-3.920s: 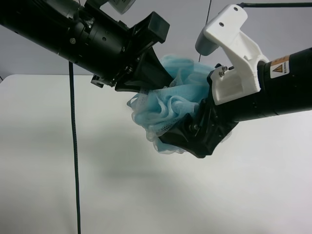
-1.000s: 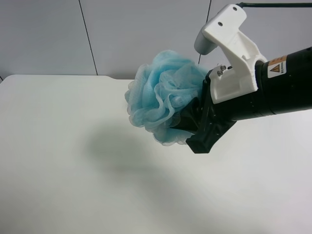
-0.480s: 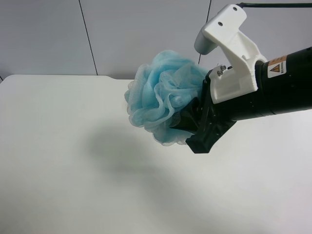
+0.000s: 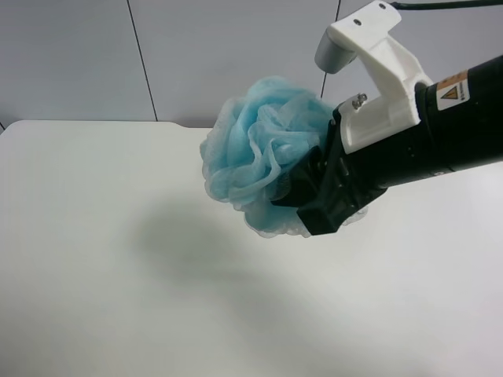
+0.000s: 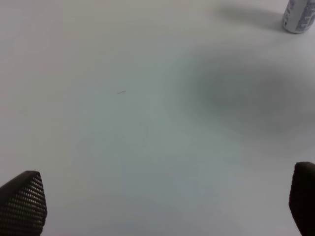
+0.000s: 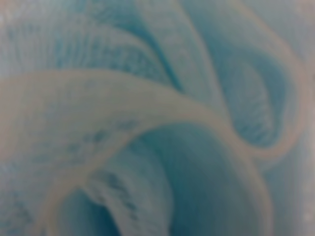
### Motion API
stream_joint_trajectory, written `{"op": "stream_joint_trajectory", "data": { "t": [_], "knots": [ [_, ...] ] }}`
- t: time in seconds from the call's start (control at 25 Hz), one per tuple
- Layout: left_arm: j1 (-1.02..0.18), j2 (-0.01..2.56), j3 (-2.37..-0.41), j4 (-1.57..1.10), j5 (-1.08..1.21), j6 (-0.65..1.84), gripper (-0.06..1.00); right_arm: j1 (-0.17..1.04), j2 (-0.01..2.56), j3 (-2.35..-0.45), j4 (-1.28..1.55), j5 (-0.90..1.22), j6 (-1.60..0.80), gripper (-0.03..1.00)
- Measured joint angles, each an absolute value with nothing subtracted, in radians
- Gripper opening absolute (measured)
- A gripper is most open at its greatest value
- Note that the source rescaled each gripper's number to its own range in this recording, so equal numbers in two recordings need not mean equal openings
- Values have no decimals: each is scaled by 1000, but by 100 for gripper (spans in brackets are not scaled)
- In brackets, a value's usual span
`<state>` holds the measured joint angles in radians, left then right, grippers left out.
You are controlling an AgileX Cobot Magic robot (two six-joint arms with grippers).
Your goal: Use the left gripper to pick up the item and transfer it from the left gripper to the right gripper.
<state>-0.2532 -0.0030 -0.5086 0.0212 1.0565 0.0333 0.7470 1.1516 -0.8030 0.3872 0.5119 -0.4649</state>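
Note:
The item, a fluffy light-blue mesh pouf [image 4: 263, 153], hangs in the air above the white table [image 4: 118, 259]. My right gripper [image 4: 310, 196], on the arm with the white bracket [image 4: 377, 71] and warning label, is shut on the pouf's right side. The right wrist view is filled with blurred blue mesh [image 6: 157, 118]; its fingers are hidden there. My left gripper [image 5: 162, 206] is open and empty above the bare table, with only its two black fingertips [image 5: 22, 199] showing. The left arm is out of the exterior high view.
A white can or bottle base [image 5: 299, 15] stands on the table at the edge of the left wrist view. A grey panelled wall [image 4: 157, 55] runs behind the table. The pouf's shadow [image 4: 181, 236] lies on the tabletop.
The left gripper, on the pouf 3.9 s ago, has let go and left the exterior view. Over the last half second the right arm has lifted the pouf slightly.

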Motion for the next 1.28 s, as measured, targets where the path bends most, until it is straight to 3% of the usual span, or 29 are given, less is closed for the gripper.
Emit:
{"op": "stream_joint_trajectory", "data": {
  "t": [0.24, 0.48, 0.68, 0.96, 1.28],
  "knots": [
    [-229, -3, -509, 21, 1057, 34, 100, 747, 1152, -854, 90, 709, -119, 3],
    [-57, -3, -509, 20, 1057, 35, 100, 715, 1159, -855, -38, 834, 33, 3],
    [62, -3, -509, 19, 1057, 35, 100, 522, 1172, -855, 11, 877, -44, 2],
    [80, -3, -509, 18, 1057, 35, 100, 171, 1204, -856, 184, 893, -285, 2],
    [80, -3, -509, 18, 1057, 35, 100, 113, 1414, -855, 312, 842, -415, 1]
  ]
}}
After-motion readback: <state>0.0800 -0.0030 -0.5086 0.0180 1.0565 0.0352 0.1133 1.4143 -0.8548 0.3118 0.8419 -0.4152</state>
